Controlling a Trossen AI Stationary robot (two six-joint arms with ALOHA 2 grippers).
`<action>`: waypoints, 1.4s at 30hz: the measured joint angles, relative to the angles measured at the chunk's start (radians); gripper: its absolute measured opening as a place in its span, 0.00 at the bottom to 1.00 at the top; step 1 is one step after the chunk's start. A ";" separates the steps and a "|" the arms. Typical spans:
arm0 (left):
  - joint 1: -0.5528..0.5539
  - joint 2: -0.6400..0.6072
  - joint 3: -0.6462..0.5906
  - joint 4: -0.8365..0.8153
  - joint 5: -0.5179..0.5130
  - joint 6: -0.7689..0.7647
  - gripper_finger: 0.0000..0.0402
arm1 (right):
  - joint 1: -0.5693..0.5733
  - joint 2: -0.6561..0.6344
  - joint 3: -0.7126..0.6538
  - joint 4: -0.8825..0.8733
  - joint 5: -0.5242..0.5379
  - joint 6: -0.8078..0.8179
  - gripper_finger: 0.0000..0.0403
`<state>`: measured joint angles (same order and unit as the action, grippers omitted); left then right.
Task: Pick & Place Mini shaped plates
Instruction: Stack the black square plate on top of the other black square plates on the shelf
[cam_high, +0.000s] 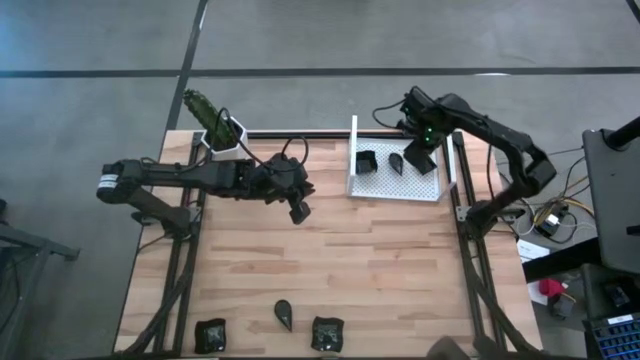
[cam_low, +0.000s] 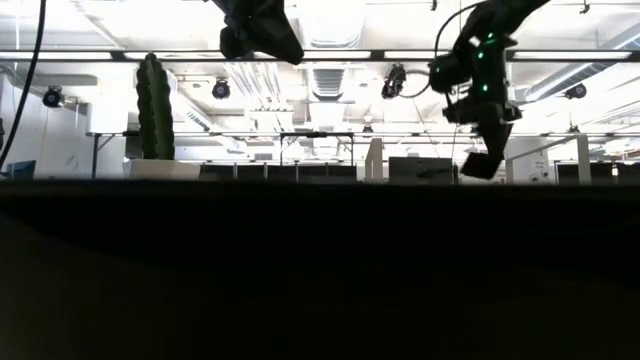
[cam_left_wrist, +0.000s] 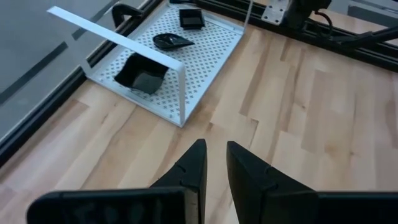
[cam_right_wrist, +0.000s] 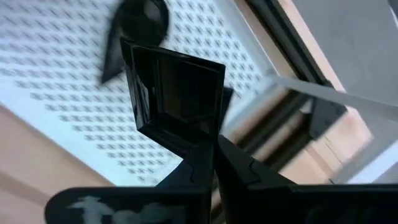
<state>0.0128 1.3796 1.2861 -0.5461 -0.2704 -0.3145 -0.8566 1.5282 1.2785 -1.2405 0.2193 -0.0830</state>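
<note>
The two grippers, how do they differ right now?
The right gripper is shut on a square plate, pinching its rim; the left gripper holds nothing, its fingers slightly apart. The right one hangs over the white tray; the left one is over bare table. Both are dark and two-fingered.

The low view's dark foreground hides the tabletop; the left arm (cam_low: 255, 30) is cut off above.
</note>
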 joint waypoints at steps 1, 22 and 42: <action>0.000 0.000 0.000 0.000 -0.004 0.000 0.14 | 0.000 0.017 0.004 -0.012 0.017 -0.006 0.02; 0.013 0.000 0.000 0.000 -0.020 0.004 0.14 | 0.001 0.219 0.018 -0.080 0.176 0.141 0.02; 0.013 0.000 0.000 -0.001 -0.020 0.005 0.14 | 0.001 0.269 0.015 -0.114 0.202 0.207 0.02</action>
<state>0.0257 1.3796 1.2861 -0.5468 -0.2907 -0.3099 -0.8558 1.7971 1.2938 -1.3549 0.4217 0.1236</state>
